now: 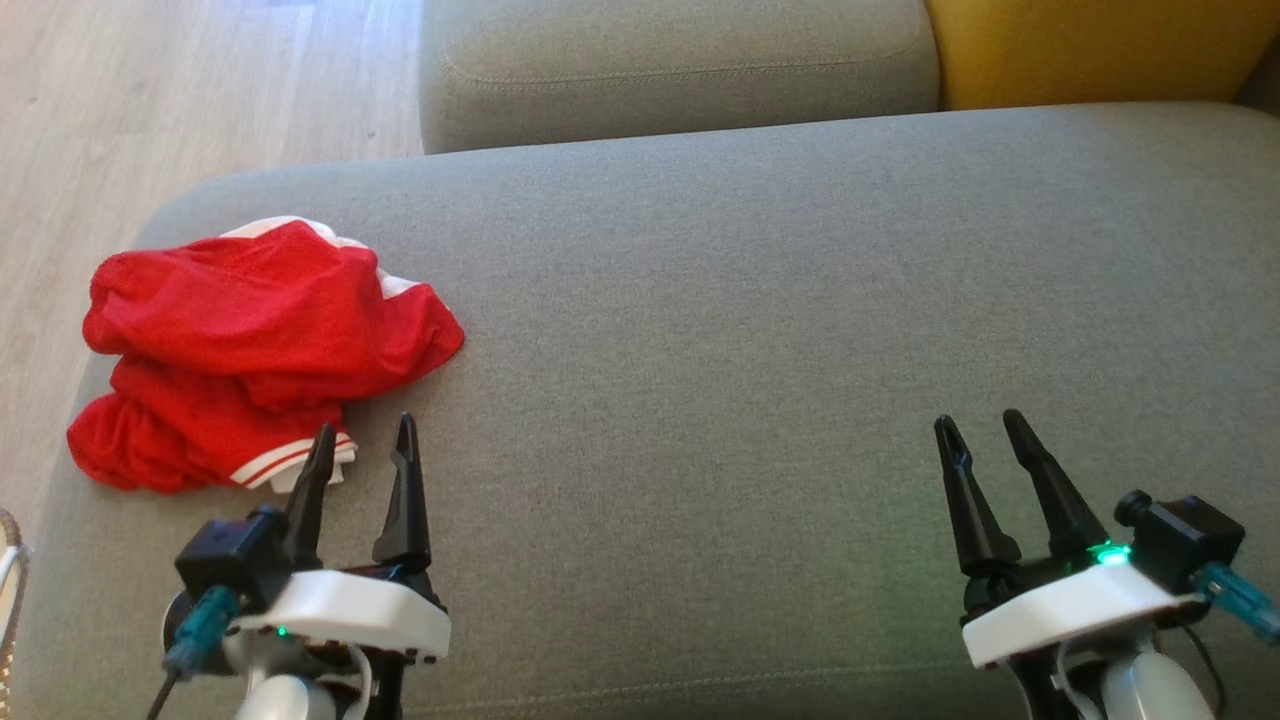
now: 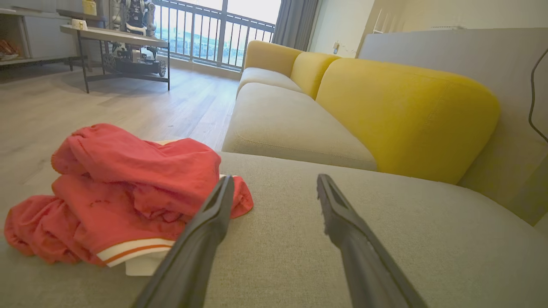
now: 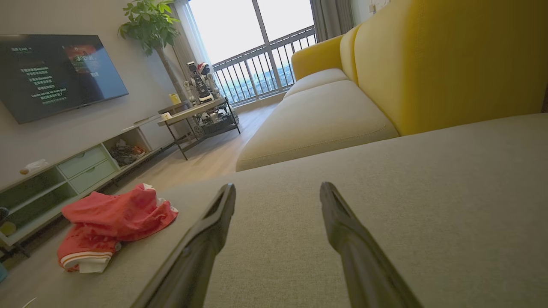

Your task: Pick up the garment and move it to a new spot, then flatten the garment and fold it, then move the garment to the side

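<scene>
While the garment [image 1: 260, 340] lies crumpled at the left end of the cushion [image 1: 750, 350], I have my left gripper [image 1: 365, 435] just beside its striped hem, fingers spread and holding nothing. Far to the right, well apart from the cloth, my right gripper [image 1: 980, 420] hovers over bare cushion, likewise parted and empty.

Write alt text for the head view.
A crumpled red garment with white trim lies at the left end of a grey sofa seat. The left gripper and right gripper are open and empty at the bottom, the left one close to the garment.
</scene>
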Robot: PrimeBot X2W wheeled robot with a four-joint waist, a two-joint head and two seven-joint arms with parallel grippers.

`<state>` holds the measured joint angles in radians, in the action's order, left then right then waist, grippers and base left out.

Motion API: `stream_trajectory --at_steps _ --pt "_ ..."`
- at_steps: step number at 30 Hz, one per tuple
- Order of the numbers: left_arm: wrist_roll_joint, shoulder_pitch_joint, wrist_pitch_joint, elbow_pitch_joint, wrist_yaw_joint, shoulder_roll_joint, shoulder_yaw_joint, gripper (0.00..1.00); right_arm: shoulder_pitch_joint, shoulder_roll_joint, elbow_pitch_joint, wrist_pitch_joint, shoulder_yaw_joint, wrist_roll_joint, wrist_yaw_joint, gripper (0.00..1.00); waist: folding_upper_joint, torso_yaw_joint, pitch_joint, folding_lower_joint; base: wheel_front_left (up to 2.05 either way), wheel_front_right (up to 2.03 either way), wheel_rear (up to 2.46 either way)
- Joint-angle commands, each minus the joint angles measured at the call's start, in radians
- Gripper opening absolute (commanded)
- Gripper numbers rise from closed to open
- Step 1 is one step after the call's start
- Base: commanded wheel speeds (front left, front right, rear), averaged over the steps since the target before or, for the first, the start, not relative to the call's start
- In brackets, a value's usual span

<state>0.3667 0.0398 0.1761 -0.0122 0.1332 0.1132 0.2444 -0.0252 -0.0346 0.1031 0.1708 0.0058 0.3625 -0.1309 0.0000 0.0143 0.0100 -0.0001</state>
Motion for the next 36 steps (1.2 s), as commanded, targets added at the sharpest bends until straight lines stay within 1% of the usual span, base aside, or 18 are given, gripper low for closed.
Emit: stream_trajectory --at_steps 1,5,8,22,25,31,36 --pt "-0.034 -0.030 0.014 0.046 0.007 0.015 -0.022 1.00 0.043 -0.012 -0.043 0.019 0.013 -0.035 0.000 1.00 0.0000 -0.001 0.001 0.0001 0.00 0.00 0.00" --pt "-0.067 -0.025 0.026 0.055 0.009 0.011 -0.024 1.00 0.042 -0.013 -0.036 0.031 0.002 -0.072 0.000 1.00 0.0000 -0.004 0.003 0.0001 0.00 0.00 0.00" --pt "-0.093 -0.022 0.034 0.056 0.000 0.008 -0.026 1.00 0.043 -0.013 -0.030 0.040 -0.002 -0.107 0.000 1.00 0.0000 -0.005 0.005 0.0001 0.00 0.00 0.00" --pt "-0.249 -0.005 0.076 0.054 -0.050 -0.017 -0.032 1.00 0.040 -0.015 0.006 0.081 -0.019 -0.275 0.000 1.00 0.0000 -0.007 0.007 0.0001 0.00 0.00 0.00" --pt "-0.278 0.000 0.084 0.046 -0.068 -0.021 -0.029 1.00 0.043 -0.016 0.012 0.090 -0.025 -0.311 0.000 1.00 0.0000 -0.007 0.007 0.0001 0.00 0.00 0.00" --pt "-0.272 0.004 0.086 0.017 -0.102 -0.034 -0.044 1.00 0.044 -0.016 0.024 0.091 -0.023 -0.318 0.000 1.00 0.0000 -0.007 0.008 0.0001 0.00 0.00 0.00" --pt "-0.271 0.002 0.086 -0.007 -0.119 -0.043 -0.053 1.00 0.044 -0.016 0.027 0.091 -0.020 -0.323 0.000 1.00 0.0000 -0.005 0.008 0.0001 0.00 0.00 0.00"
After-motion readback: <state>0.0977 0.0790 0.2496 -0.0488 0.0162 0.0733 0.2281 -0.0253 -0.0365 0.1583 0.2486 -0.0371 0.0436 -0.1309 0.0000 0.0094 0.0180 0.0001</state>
